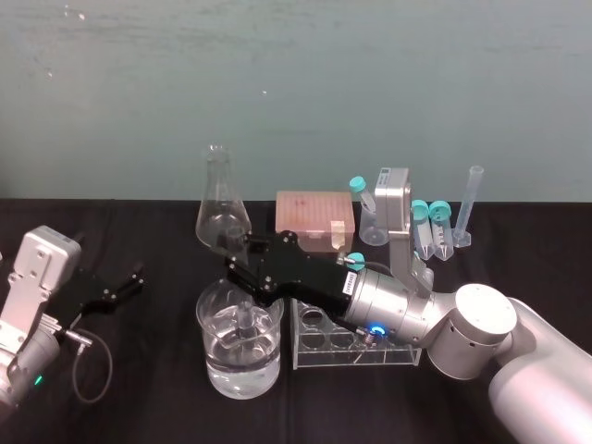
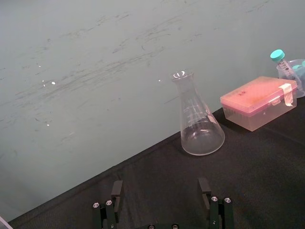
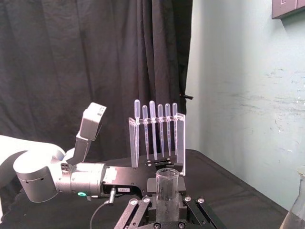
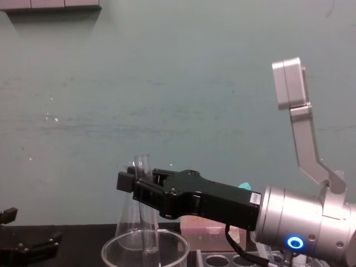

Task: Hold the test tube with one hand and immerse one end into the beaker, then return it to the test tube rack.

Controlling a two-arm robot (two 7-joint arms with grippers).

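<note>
The test tube (image 3: 167, 191), a long thin clear glass tube with no cap, stands upright in the right gripper (image 1: 242, 275). This is a black two-fingered claw on a fat silver wrist with a glowing blue ring. Its fingers are pinched tight on the glass, and the bottom end of the tube is down inside the beaker. Everything sits on a big desk (image 1: 139, 398) with a black cloth. The left gripper (image 2: 160, 187), also black, rests by the left edge of the desk with its fingers spread apart and nothing in them. The beaker (image 1: 239, 356) is a wide round clear glass pot with what looks like water in it. It stands near the front edge, about the middle. The test tube rack (image 1: 356, 347), a pale see-through block with round holes on top, is just beside the beaker on the right, under the silver wrist. By the back edge are a flat pink box (image 1: 313, 215) and a clear cone-shaped glass flask (image 1: 220, 208). I think the wet, smooth tube could slip down through the fingers. It could also knock the beaker's thick rim on the way out if it is not lifted straight up. The rack holes are small, so a tilted tube might miss. A small white label (image 4: 253, 197) on the claw is too tiny to read.
</note>
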